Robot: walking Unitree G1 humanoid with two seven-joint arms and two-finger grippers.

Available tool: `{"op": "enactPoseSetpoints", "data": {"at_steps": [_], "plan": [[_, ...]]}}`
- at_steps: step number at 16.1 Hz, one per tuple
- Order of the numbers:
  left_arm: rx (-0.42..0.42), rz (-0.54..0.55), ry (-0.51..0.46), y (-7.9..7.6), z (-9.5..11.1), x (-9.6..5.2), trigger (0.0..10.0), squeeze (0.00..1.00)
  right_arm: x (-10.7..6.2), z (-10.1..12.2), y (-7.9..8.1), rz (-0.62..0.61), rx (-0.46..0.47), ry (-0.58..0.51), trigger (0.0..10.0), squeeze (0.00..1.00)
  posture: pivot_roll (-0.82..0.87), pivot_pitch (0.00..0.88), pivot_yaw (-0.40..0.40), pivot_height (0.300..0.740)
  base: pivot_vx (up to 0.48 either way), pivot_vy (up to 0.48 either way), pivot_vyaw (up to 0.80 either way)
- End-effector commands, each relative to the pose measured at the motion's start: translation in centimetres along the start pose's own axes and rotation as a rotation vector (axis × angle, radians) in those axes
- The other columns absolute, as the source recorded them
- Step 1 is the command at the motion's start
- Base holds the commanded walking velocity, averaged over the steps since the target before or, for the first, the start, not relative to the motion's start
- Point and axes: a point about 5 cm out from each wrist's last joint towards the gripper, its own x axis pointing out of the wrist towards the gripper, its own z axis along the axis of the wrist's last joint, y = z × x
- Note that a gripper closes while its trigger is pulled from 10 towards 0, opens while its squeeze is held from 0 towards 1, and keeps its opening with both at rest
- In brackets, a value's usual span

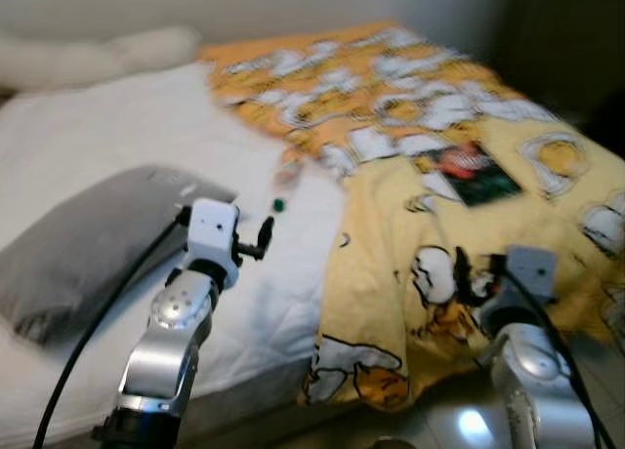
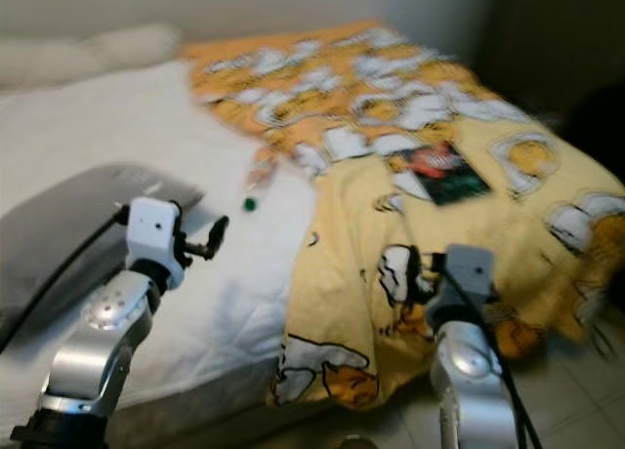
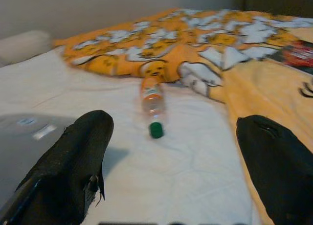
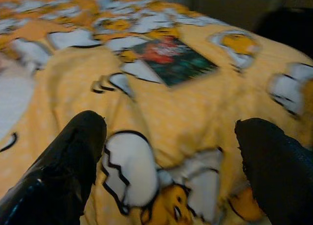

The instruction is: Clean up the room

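Note:
A clear plastic bottle [image 3: 152,107] with an orange label and a green cap lies on its side on the white sheet [image 1: 117,127], next to the edge of the yellow cartoon-print blanket [image 1: 508,234]. My left gripper [image 1: 261,238] hovers open above the sheet, short of the bottle and facing it, with nothing between its fingers [image 3: 80,156]. A dark book [image 4: 171,58] lies flat on the blanket. My right gripper [image 4: 171,132] is open over the blanket's front part, short of the book, and holds nothing.
A grey pillow [image 1: 88,239] lies on the bed beside my left arm. A white pillow [image 1: 98,54] rests at the head of the bed by the wall. The blanket hangs over the bed's near edge above the tiled floor [image 1: 459,425].

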Motion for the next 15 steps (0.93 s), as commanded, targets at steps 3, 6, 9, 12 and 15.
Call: {"op": "enactPoseSetpoints", "data": {"at_steps": [3, 6, 9, 12, 15], "plan": [[0.023, 0.051, 0.006, 1.22, -0.52, -0.15, 10.0, 0.00, 0.24, 0.15, 0.59, 0.015, 0.014, 0.008, 10.0, 0.00, -0.12, 0.000, 0.033, 0.740, 0.000, 0.245, -0.52], [0.041, 0.056, -0.005, 1.77, -0.88, -0.14, 10.0, 0.00, 0.45, 0.13, 1.06, 0.030, 0.007, 0.015, 10.0, 0.00, -0.11, 0.000, 0.029, 0.740, 0.000, 0.000, 0.00], [0.039, 0.034, -0.021, 1.51, -0.82, -0.10, 10.0, 0.00, 0.42, -0.02, 0.86, 0.017, 0.015, 0.024, 10.0, 0.00, -0.11, 0.000, 0.033, 0.740, 0.000, 0.000, -0.23], [0.049, 0.019, -0.043, 1.28, -0.72, 0.00, 10.0, 0.00, 0.55, -0.10, 0.55, 0.013, 0.018, 0.024, 10.0, 0.00, -0.11, 0.000, 0.022, 0.740, 0.000, 0.000, -0.77], [0.062, 0.007, -0.052, 1.09, -0.76, -0.04, 10.0, 0.00, 0.58, -0.09, 0.57, 0.012, 0.023, 0.020, 10.0, 0.00, -0.10, 0.000, 0.015, 0.740, 0.000, 0.000, -0.77]]}}
